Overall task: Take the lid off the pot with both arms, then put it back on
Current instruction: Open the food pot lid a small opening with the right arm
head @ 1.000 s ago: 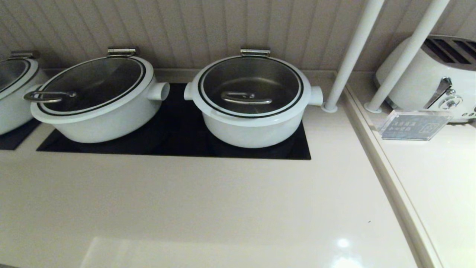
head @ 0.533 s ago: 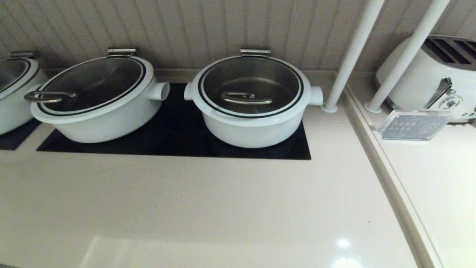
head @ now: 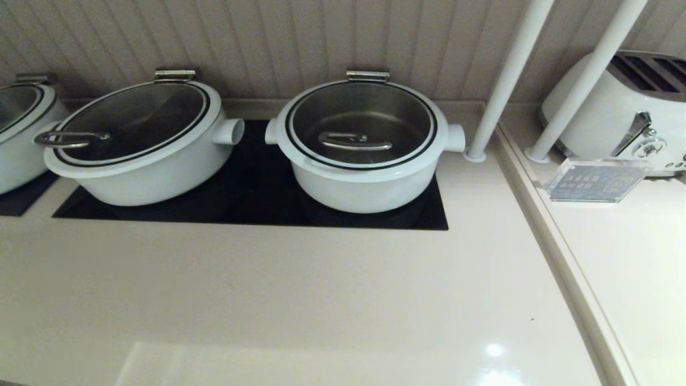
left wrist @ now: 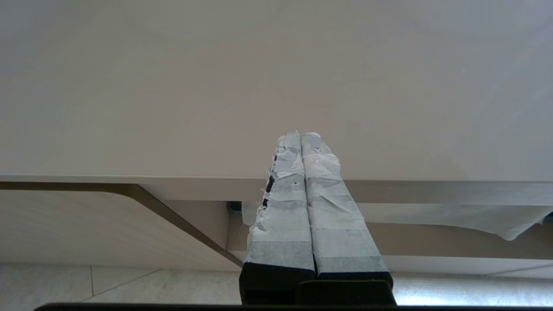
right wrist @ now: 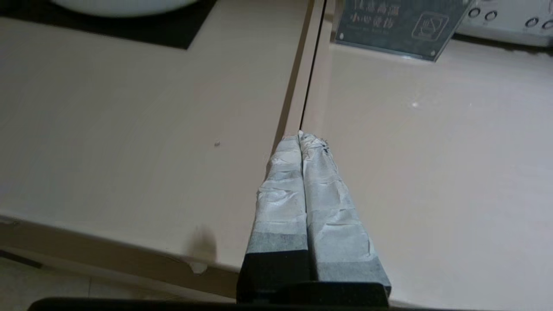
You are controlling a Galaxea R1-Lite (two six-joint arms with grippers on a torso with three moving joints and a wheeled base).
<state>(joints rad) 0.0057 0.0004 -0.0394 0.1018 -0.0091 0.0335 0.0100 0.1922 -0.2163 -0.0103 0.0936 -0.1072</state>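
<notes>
Resting closed, lid [head: 362, 126] covers pot [head: 364, 187].

The round white pot [head: 364, 182], with two short side handles, stands on the right part of the black cooktop [head: 257, 198], and the glass lid [head: 362, 124] with its steel bar handle lies closed and flat on it.
</notes>
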